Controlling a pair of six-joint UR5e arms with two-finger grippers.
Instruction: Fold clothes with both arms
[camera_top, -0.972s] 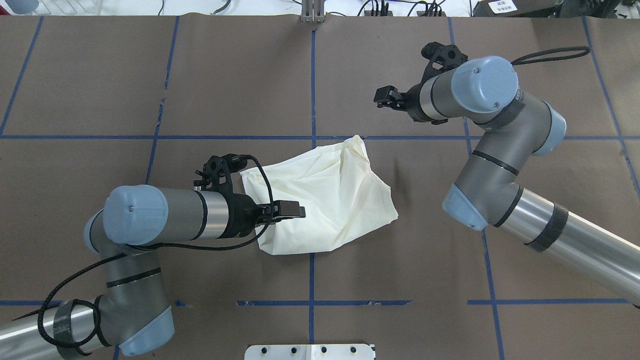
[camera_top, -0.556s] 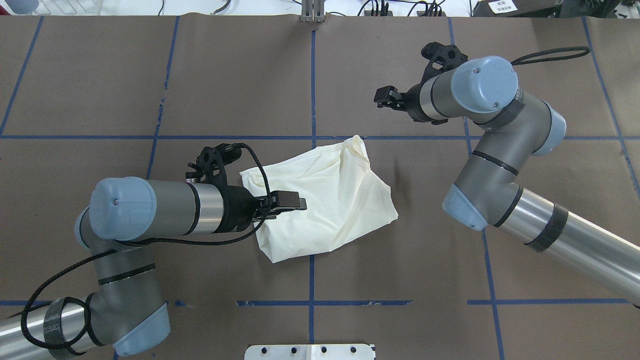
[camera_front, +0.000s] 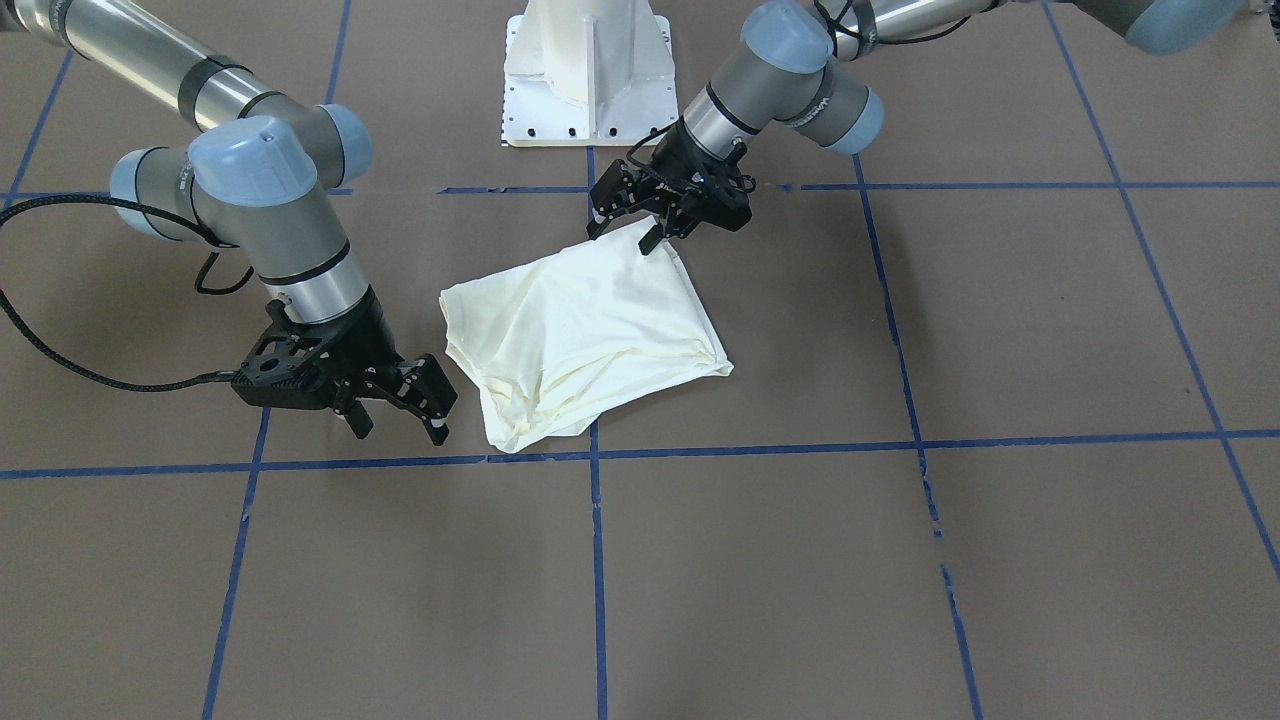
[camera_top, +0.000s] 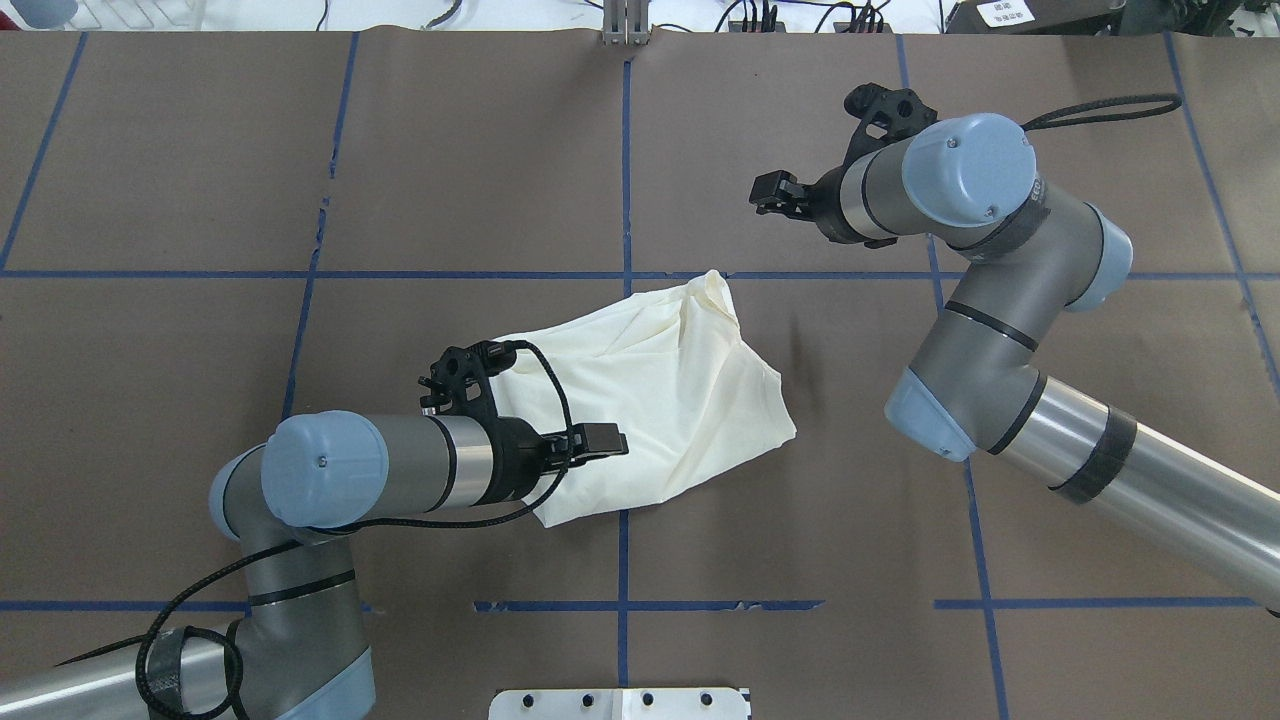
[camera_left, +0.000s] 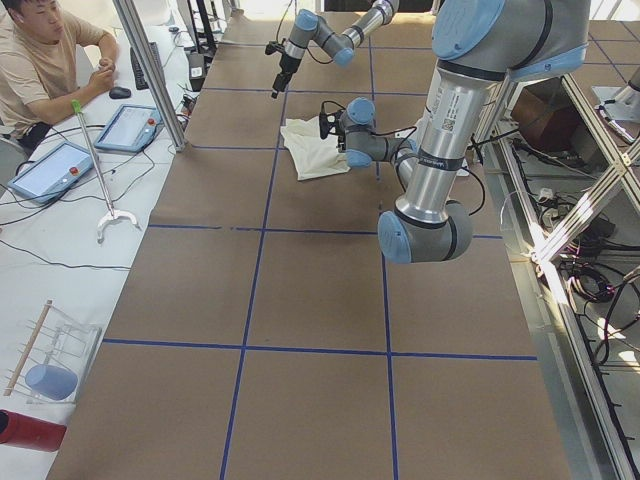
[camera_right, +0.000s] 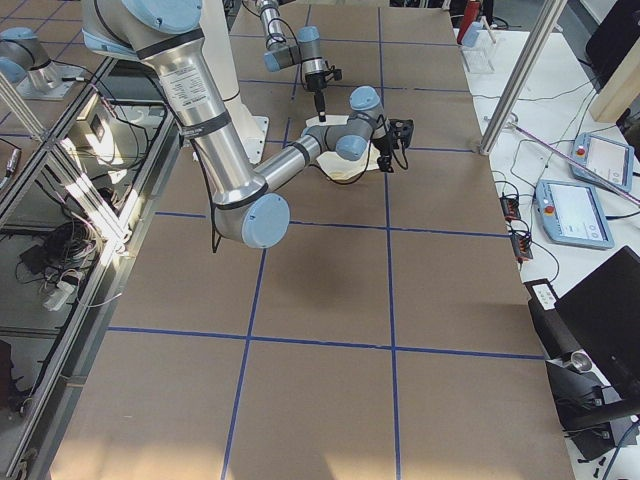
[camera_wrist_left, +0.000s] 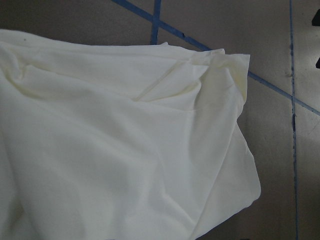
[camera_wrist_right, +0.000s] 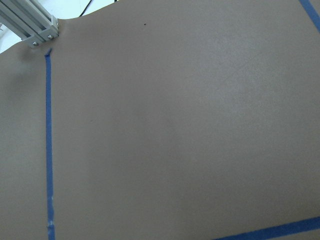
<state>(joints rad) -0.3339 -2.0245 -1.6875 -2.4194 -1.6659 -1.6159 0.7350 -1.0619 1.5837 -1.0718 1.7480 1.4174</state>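
Observation:
The clothes are one cream-white shirt (camera_top: 670, 390) lying crumpled and partly folded mid-table, plain side up; no print shows. It also appears in the front view (camera_front: 580, 320) and fills the left wrist view (camera_wrist_left: 125, 150). My left gripper (camera_top: 610, 442) hovers low over the shirt's near-left corner, and in the front view this left gripper (camera_front: 630, 225) has its fingers apart, gripping no cloth. My right gripper (camera_top: 770, 192) is raised beyond the shirt's far right, well apart from it. Seen from the front, the right gripper (camera_front: 400, 425) is open and holds nothing.
Brown paper with blue tape lines (camera_top: 625, 180) covers the table. The white pedestal base (camera_front: 590, 70) stands at the robot's edge. A person (camera_left: 40, 60) sits at a side desk with tablets (camera_left: 130, 125). The right wrist view shows brown paper (camera_wrist_right: 175, 125) with blue tape lines and a corner of the metal frame.
The left arm moved a little to the right and toward the robot, ending slightly further over the shirt. The shirt's near corner shifted a little. The right arm stayed still.

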